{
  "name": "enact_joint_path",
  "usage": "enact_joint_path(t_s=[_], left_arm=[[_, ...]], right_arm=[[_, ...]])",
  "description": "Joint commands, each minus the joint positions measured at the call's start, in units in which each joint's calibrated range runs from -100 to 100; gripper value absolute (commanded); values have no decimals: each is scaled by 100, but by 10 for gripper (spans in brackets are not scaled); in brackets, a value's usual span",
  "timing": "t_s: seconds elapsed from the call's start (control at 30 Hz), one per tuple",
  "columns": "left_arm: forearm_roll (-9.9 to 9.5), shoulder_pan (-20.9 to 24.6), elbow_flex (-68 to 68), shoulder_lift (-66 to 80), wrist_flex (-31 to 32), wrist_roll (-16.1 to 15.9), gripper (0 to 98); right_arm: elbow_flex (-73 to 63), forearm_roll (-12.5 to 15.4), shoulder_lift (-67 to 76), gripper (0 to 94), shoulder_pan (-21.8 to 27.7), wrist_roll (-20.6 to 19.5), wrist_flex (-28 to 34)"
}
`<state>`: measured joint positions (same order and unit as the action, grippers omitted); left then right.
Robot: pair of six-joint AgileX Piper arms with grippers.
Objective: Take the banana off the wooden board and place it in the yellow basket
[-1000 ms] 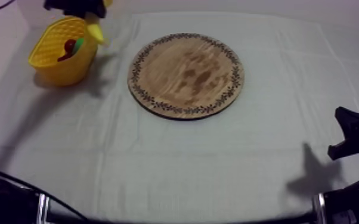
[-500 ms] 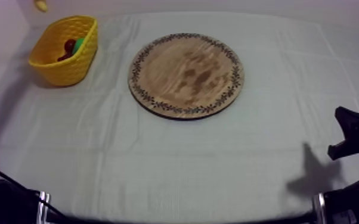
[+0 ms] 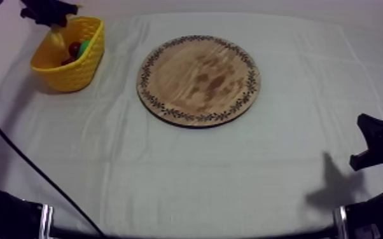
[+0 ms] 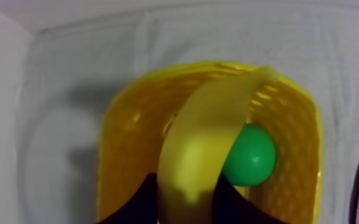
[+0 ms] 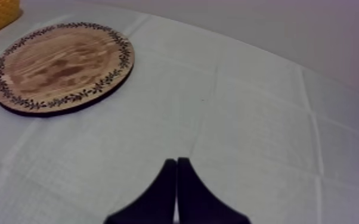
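Banana (image 4: 209, 134) gripped by left end effector (image 4: 185, 193) over yellow basket (image 4: 128, 155).

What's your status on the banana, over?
Left end effector shut on banana, over yellow basket, not yet released. Right end effector shut, at rest. Green fruit in basket below banana.

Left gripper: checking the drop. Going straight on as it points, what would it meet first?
Likely the yellow basket, beside the green toy fruit; the banana in the left gripper would touch first. Depth unclear.
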<state>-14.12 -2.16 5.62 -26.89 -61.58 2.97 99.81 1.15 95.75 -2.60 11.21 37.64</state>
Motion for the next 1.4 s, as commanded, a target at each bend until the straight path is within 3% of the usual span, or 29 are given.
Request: enact_joint_path(t_s=[0.0,0.4,0.47,0.57,0.63,0.73,0.83,0.97,1.17,1.37], left_arm=[[0,2,30,-259,18,12,167],[-51,26,307,-807,177,73,157],[-56,23,353,-814,160,104,241],[-46,19,360,-765,139,155,519],[-12,18,345,-698,130,180,646],[51,22,316,-584,141,214,735],[90,23,229,-453,187,226,749],[91,38,23,-145,353,311,639],[136,165,-426,816,566,348,369],[275,353,-1274,2309,722,144,90]], right_arm=[[-3,0,0,3,0,0,2],[-3,0,0,3,0,0,2],[-3,0,0,3,0,0,2],[-3,0,0,3,0,0,2],[-3,0,0,3,0,0,2],[-3,0,0,3,0,0,2],[-3,0,0,3,0,0,2],[-3,0,0,3,0,0,2],[-3,0,0,3,0,0,2],[-3,0,0,3,0,0,2]])
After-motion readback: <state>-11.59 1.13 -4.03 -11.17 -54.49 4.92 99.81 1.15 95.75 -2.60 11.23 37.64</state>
